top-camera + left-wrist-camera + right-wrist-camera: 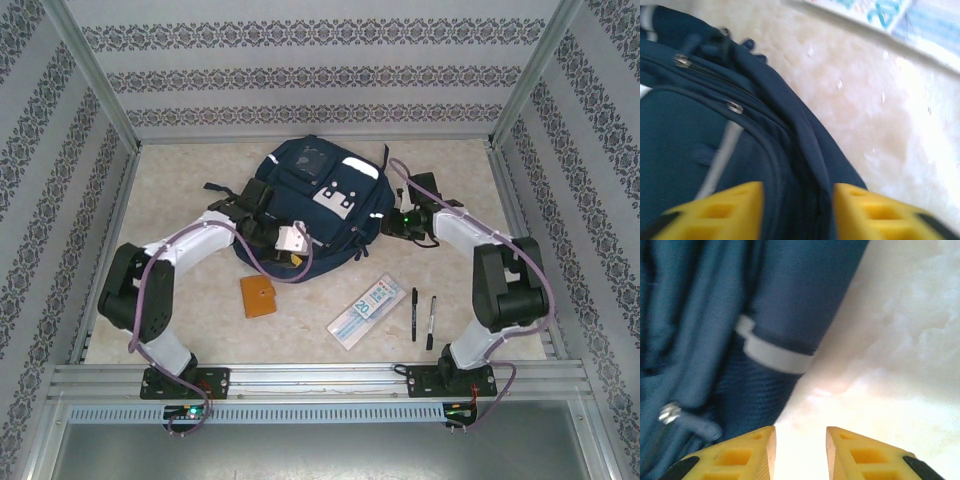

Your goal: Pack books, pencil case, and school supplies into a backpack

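The main risk is the backpack (310,200) itself. Neither gripper has any fabric clamped, so a mouth that was pulled open can sag shut, and anything carried over would then land on closed cloth or slide off onto the table (170,210). No wide opening is visible from above (the zip lines in the left wrist view look closed or nearly so, though blur makes this uncertain). A second risk is snagging: a fold of the bag runs straight between the left jaws, so a careless lift could drag the whole pack.

The left gripper (797,210) stands about half open over the bag's lower front edge, its yellow fingers (720,210) on either side of that fold without pinching it. The right gripper (800,450) is parted more narrowly, holding nothing, with bare table between its tips and the bag's side panel just to its left.

Everything to be packed lies unpacked. The orange notebook (258,296) sits near the left gripper, on the side toward the arm bases. The pencil case (366,310) and two pens (414,300) (431,320) lie well apart from the right gripper, also toward the bases. The flat pens will likely be hard to pinch.
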